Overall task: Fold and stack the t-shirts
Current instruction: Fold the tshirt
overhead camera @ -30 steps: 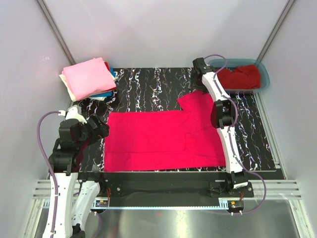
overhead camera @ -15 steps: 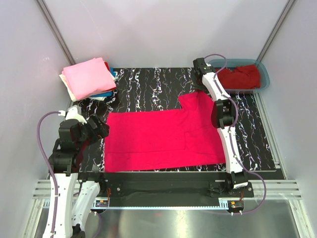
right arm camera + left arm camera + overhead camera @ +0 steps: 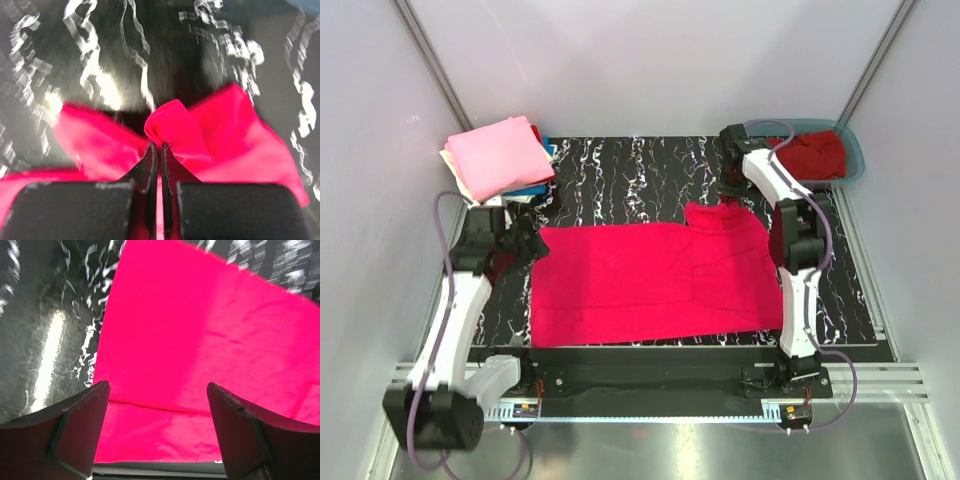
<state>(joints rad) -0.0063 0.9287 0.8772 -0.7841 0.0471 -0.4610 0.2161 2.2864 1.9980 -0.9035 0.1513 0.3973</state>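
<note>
A bright pinkish-red t-shirt (image 3: pixel 640 285) lies spread flat on the black marbled mat (image 3: pixel 620 170). My right gripper (image 3: pixel 728 197) is at its far right sleeve. In the right wrist view the jaws (image 3: pixel 161 146) are shut on a bunched fold of that red cloth (image 3: pixel 235 130), lifted slightly off the mat. My left gripper (image 3: pixel 532 243) hovers at the shirt's far left corner. Its fingers (image 3: pixel 85 410) stand wide apart over the red cloth (image 3: pixel 210 325), holding nothing. A folded stack of t-shirts (image 3: pixel 498 155), light pink on top, sits at the back left.
A teal tub (image 3: pixel 852 160) at the back right holds a crumpled dark red shirt (image 3: pixel 808 152). The mat's front edge (image 3: pixel 700 348) runs just beyond the arm bases. Grey walls close in both sides.
My right gripper shut on the sleeve and drew it slightly nearer, bunching it. The left arm came lower over the shirt's far left corner.
</note>
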